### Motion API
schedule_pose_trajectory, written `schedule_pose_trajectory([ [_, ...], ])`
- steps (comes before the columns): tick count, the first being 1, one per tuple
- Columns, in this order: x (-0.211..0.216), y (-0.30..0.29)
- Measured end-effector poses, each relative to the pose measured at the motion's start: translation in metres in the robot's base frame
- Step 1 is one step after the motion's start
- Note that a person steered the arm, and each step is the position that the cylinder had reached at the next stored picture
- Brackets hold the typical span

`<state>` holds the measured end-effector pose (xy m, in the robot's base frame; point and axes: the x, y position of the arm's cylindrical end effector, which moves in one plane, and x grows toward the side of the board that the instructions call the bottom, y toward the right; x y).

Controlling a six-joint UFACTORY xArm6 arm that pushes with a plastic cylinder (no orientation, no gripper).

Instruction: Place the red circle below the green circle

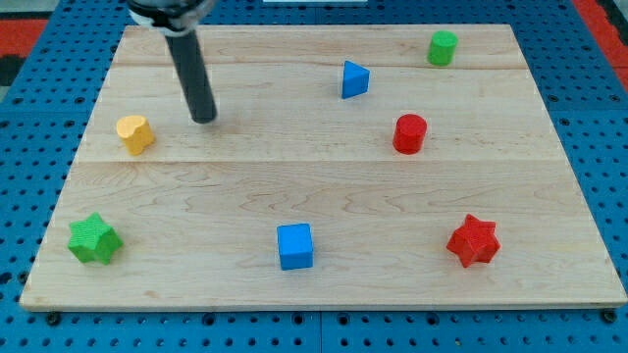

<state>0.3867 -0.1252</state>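
Note:
The red circle [409,133] stands on the wooden board [324,186] at the right of the middle. The green circle [443,47] stands near the board's top right, above and slightly right of the red circle. My tip [204,120] rests on the board at the upper left, far to the left of both circles. It is just right of the yellow block [134,133] and touches no block.
A blue triangle [354,79] lies left of the green circle, above and left of the red circle. A blue cube [294,245] sits at bottom centre, a red star [473,240] at bottom right, a green star [93,238] at bottom left.

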Motion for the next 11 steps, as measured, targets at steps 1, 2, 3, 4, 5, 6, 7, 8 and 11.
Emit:
schedule_pose_trajectory([
  [1,0.019,0.056],
  [2,0.019,0.097],
  [3,0.032,0.142],
  [4,0.047,0.167],
  [5,0.050,0.209],
  [6,0.043,0.214],
  [7,0.025,0.256],
  [8,0.012,0.278],
  [11,-0.025,0.265],
])
